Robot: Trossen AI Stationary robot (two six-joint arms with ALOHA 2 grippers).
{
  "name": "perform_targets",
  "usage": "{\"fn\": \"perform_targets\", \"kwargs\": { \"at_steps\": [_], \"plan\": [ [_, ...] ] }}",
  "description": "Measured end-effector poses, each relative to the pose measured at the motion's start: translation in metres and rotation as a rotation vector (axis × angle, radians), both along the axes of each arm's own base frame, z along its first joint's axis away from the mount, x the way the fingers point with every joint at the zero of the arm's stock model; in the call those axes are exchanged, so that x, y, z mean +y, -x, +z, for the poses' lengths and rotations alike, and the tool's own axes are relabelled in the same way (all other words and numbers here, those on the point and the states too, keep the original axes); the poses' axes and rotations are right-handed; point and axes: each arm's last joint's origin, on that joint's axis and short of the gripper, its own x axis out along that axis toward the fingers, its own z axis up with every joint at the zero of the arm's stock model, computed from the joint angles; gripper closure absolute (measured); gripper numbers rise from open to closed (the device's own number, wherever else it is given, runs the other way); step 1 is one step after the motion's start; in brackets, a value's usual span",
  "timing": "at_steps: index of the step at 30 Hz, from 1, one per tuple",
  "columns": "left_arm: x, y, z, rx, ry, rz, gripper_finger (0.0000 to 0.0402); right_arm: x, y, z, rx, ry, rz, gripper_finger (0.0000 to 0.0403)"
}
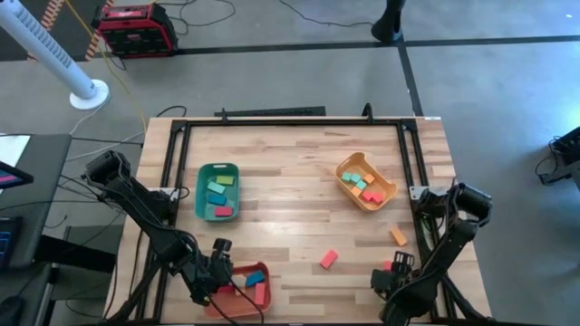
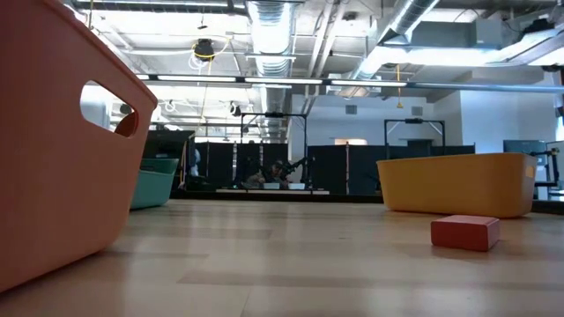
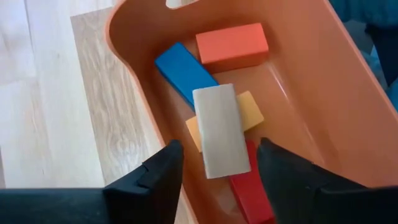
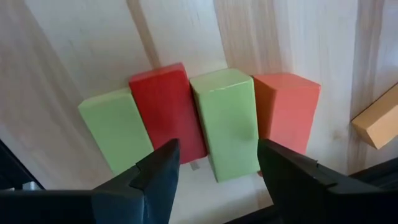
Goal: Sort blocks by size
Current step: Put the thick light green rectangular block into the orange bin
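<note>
Left gripper point(image 3: 214, 165) released over salmon tray point(image 3: 323, 93), grey-green block point(image 3: 219, 130) between fingers. Right gripper point(image 4: 214, 165) spread over packed blocks point(image 4: 186, 118); risk: grabbing neighbour too.

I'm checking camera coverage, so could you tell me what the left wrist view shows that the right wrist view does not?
Only the left wrist view shows the salmon tray holding a blue block, an orange-red block and a pale block between the open left hand. Only the right wrist view shows four blocks side by side on the table, the right hand over a green one. Both show open fingers.
</note>
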Motion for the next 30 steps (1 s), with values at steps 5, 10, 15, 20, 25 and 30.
{"fn": "perform_targets", "kwargs": {
  "at_steps": [5, 10, 15, 20, 25, 30],
  "plan": [
    [0.0, 0.0, 0.0, -0.003, -0.007, -0.009, 0.0199, 0.001, -0.001, 0.0, -0.01, -0.01, 0.01, 0.0179],
    [0.0, 0.0, 0.0, -0.002, -0.008, -0.01, 0.0199, 0.002, -0.002, -0.001, -0.033, -0.01, 0.026, 0.0204],
    [0.0, 0.0, 0.0, -0.002, -0.009, -0.01, 0.0198, 0.001, -0.004, -0.001, -0.065, 0.001, 0.041, 0.0219],
    [0.0, 0.0, 0.0, -0.001, -0.009, -0.009, 0.0198, 0.0, -0.007, -0.001, -0.079, 0.006, 0.038, 0.022],
    [0.001, 0.0, 0.0, 0.002, -0.012, -0.009, 0.0198, -0.001, -0.01, -0.001, -0.081, 0.003, 0.044, 0.0216],
    [0.001, 0.0, 0.0, 0.002, -0.011, -0.008, 0.0198, -0.007, -0.012, -0.011, -0.09, -0.007, 0.036, 0.0218]
  ]
}}
